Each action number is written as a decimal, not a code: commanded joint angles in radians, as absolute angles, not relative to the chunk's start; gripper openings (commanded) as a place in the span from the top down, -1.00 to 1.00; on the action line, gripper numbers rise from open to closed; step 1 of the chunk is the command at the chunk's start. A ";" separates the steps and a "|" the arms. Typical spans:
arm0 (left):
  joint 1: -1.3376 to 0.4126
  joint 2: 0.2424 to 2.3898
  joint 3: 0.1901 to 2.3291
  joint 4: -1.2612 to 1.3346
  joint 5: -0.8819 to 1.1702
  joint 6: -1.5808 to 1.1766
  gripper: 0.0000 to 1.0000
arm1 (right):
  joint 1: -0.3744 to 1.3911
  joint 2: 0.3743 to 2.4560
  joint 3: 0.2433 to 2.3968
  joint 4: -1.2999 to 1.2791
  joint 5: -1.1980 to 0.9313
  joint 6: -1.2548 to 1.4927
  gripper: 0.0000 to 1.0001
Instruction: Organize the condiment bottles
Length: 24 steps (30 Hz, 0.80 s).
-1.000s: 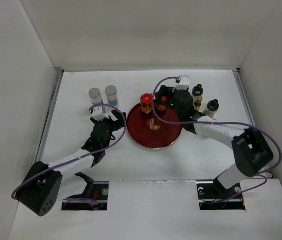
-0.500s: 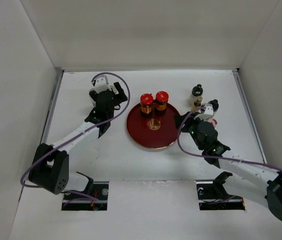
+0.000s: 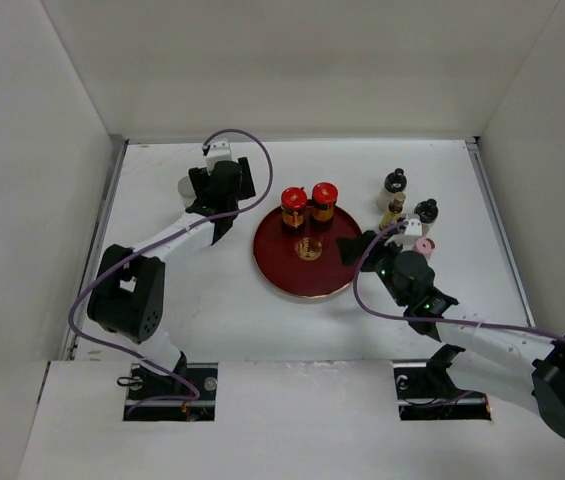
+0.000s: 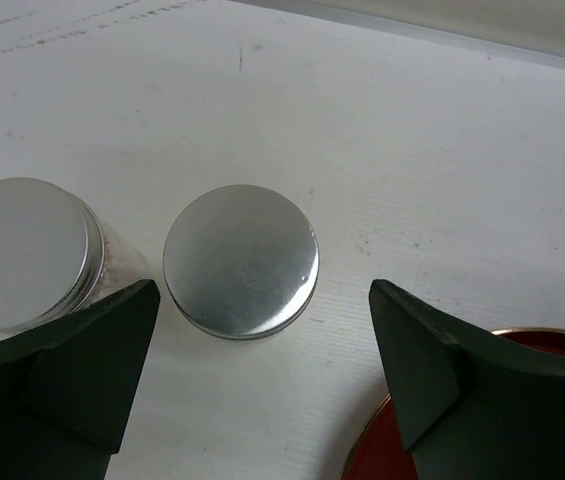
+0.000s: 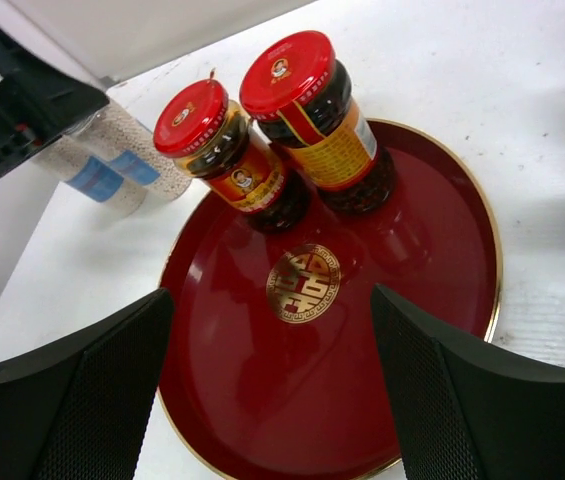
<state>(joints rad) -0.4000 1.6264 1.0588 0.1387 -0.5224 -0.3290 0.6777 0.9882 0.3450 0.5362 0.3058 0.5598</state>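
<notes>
Left claw poised over a silver-capped cylinder just left of the tray.
Jaws spread, gripping nothing; next, I judge, it must drop and close on that cylinder, with the twin cylinder just beside crowding the approach. The right claw, also released, hovers over the tray, where two red-capped jars stand at the far edge; black-capped bottles and pink shaker sit on the desk to its right.

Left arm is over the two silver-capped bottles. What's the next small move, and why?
Probably lower the left gripper straight down. Its jaws are open and straddle one silver-capped bottle from above, roughly centred, with the other bottle just outside one finger, so a plain descent should frame it.
</notes>
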 commanded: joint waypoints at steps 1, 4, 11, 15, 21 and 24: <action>-0.390 1.660 1.132 0.147 -0.563 -0.293 -0.70 | 0.699 1.000 0.351 0.621 0.285 0.572 -0.67; -0.390 1.689 1.153 0.161 -0.574 -0.276 -0.49 | 0.700 0.997 0.350 0.620 0.293 0.571 -0.67; -0.419 1.606 1.100 0.222 -0.577 -0.270 0.10 | 0.699 0.982 0.336 0.621 0.301 0.575 -0.67; -0.494 1.445 1.036 0.241 -0.587 -0.259 0.16 | 0.697 0.991 0.336 0.623 0.302 0.575 -0.67; -0.619 1.302 0.977 0.212 -0.592 -0.258 0.16 | 0.699 0.996 0.333 0.634 0.313 0.578 -0.67; -0.680 1.273 0.957 0.201 -0.600 -0.264 0.16 | 0.696 0.993 0.330 0.634 0.313 0.578 -0.67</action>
<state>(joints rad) -0.6460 1.3201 0.9787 0.1299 -0.5701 -0.2691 0.6895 0.9993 0.3431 0.5552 0.3031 0.5667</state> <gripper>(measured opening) 0.581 0.833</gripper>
